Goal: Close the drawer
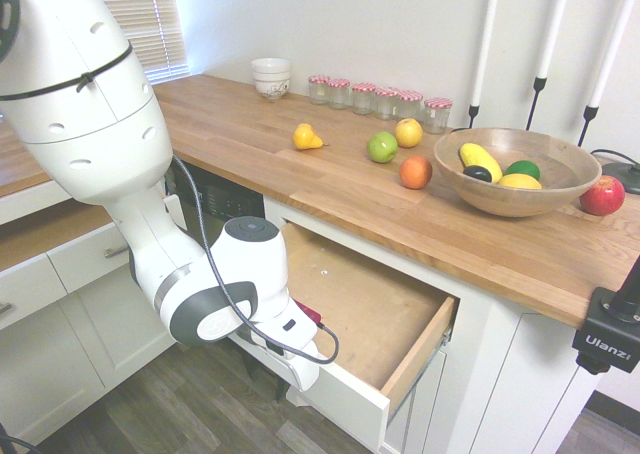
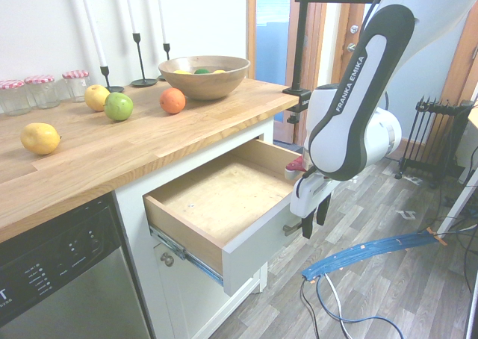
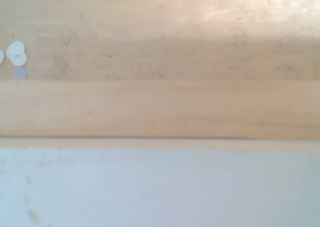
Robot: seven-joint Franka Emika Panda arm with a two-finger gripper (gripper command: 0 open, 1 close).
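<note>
drawer (image 2: pixel 224 197) stands pulled well out from under the wooden countertop (image 2: pixel 112 148), to the right of the dishwasher (image 2: pixel 60 279) in the second exterior view. its plywood bottom is bare apart from a few small white dots (image 3: pixel 16 57) seen in the wrist view.

gripper (image 2: pixel 313 223) points straight down, hanging just outside the white front panel, at the level of the silver handle (image 2: pixel 291 229). the two dark fingers (image 2: pixel 306 225) show a narrow gap between them, partly apart, not pressed together. nothing visibly held. whether a finger touches the handle or the panel cannot be told; the handle end shows just beside the nearer finger.

first exterior view: a dark finger shows below the hand; the white panel edge (image 1: pixel 350 399) shows beside the wrist.

wrist view: looks down on the panel's top edge and the plywood behind it.

on the countertop: wooden bowl (image 1: pixel 505 169) with fruit, loose fruit, jars (image 1: pixel 380 97).
</note>
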